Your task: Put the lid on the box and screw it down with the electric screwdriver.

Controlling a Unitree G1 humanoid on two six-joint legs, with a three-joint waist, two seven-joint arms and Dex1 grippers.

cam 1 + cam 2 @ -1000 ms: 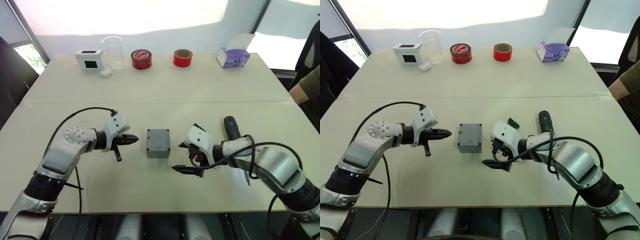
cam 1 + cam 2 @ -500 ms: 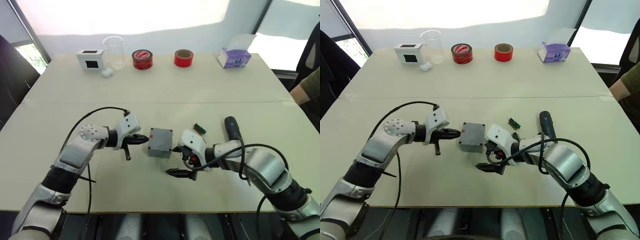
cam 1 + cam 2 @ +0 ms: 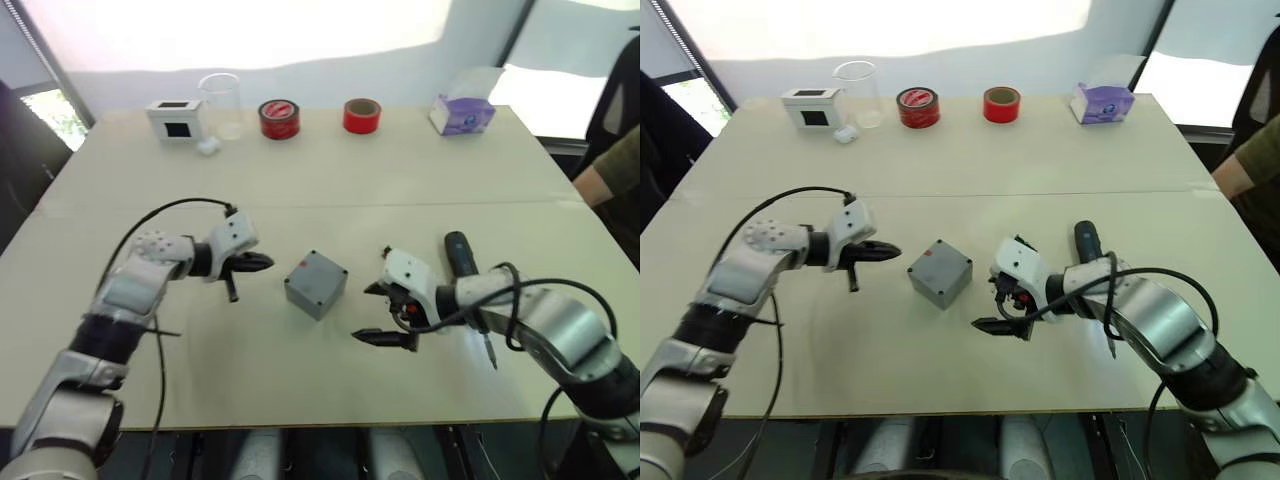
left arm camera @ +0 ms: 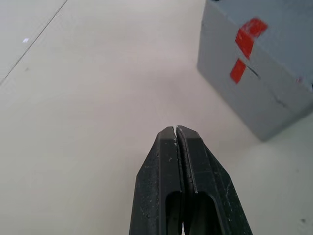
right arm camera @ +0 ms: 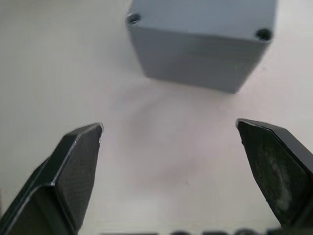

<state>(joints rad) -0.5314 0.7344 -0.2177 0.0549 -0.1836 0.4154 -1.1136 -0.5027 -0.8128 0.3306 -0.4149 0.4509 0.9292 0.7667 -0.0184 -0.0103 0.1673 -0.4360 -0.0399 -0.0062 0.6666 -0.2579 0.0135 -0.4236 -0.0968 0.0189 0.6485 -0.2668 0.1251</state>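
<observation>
Beige counter [image 3: 330, 180]; box [image 3: 316, 283] mid-frame, lid on. Right end effector [image 3: 383, 314] spread, left end effector [image 3: 258, 263] pressed together. Fetch electric screwdriver [image 3: 461, 255], seat bit squarely in corner hole.

The box [image 3: 316, 284], at centre frame, looks like matt grey cast metal or hard plastic, smooth-faced, with glossy red tape marks on one side. The table [image 3: 400, 170] is a smooth, matt cream laminate. At upper left, a beaker [image 3: 221, 103] is clear and glassy. Two tape rolls [image 3: 279, 118] beside it look glossy red. The left gripper's fingers [image 4: 186, 181] are scuffed matt black plastic.
</observation>
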